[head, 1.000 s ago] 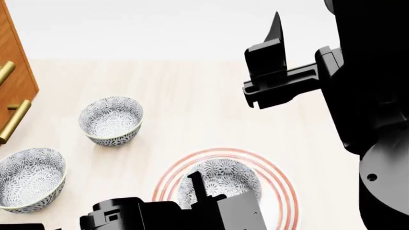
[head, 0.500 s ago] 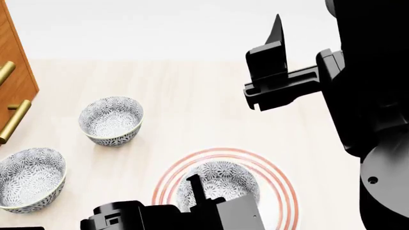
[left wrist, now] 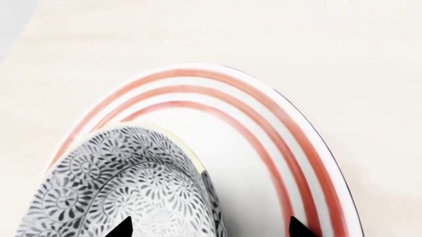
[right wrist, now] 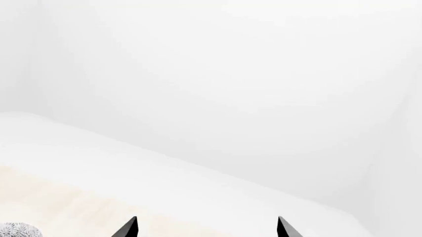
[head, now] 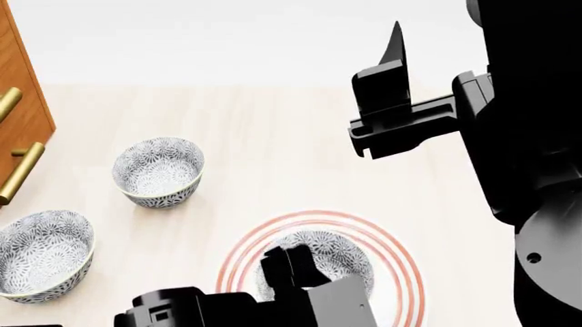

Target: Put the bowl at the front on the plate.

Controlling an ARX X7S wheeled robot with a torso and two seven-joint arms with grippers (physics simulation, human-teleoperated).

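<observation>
the bowl (head: 320, 262) sits on the plate (head: 400, 255), near its middle, with the red rings showing all round it on the pale wooden table (head: 272, 136). the left gripper (head: 293, 264) hangs over the bowl's near rim; in the left wrist view its two fingertips (left wrist: 125, 228) stand spread apart, one over the patterned inside of the bowl (left wrist: 132, 182) and the other over the plate (left wrist: 277, 138) outside the rim, so the jaws straddle the bowl wall without pinching it. the black body of that arm covers the near part of the bowl and plate in the head view

two other patterned bowls stand well apart from the plate on the robot's left: the far bowl (head: 158, 170) further back on the table and the left bowl (head: 41, 253) closer in, near the view's edge. beside them is a wooden cabinet (head: 20, 102) with brass handles (head: 20, 170)

the right gripper (head: 389, 88) is held high above the table, well clear of everything, its fingertips (right wrist: 128, 227) spread apart with only white backdrop between them. the right arm blocks the right side of the head view
</observation>
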